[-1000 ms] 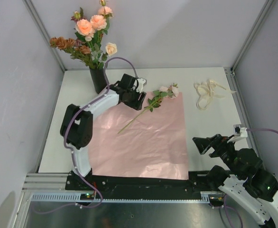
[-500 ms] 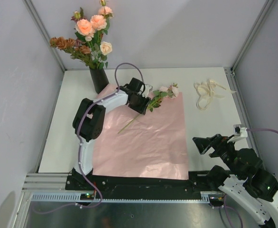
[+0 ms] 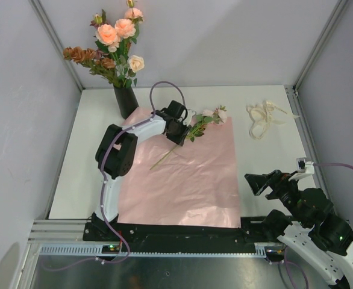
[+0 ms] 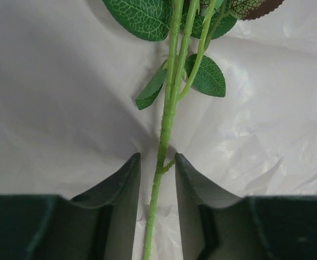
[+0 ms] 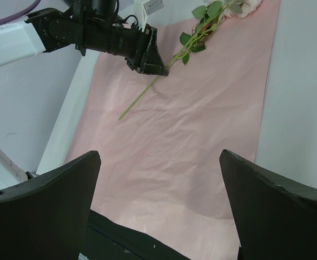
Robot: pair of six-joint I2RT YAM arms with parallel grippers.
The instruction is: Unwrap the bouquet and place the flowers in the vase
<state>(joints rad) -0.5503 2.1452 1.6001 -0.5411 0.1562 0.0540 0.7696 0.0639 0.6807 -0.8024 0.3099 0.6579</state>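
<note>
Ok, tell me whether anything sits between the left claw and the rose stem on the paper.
Nothing visible does: the rose stem runs straight between the left claw's jaws, a gap on either side, lying on the pink paper.

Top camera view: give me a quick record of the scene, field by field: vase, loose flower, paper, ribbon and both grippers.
vase: black, upright, far left of the table, holding pink, peach and brown-red roses
loose flower: one pale pink rose lying on the pink paper, head toward the far edge
pink paper: spread flat, mid-table
ribbon: cream, heaped far right, off the paper
left gripper: fingers either side of the loose flower's stem, not closed on it
right gripper: wide open, empty, near right
</note>
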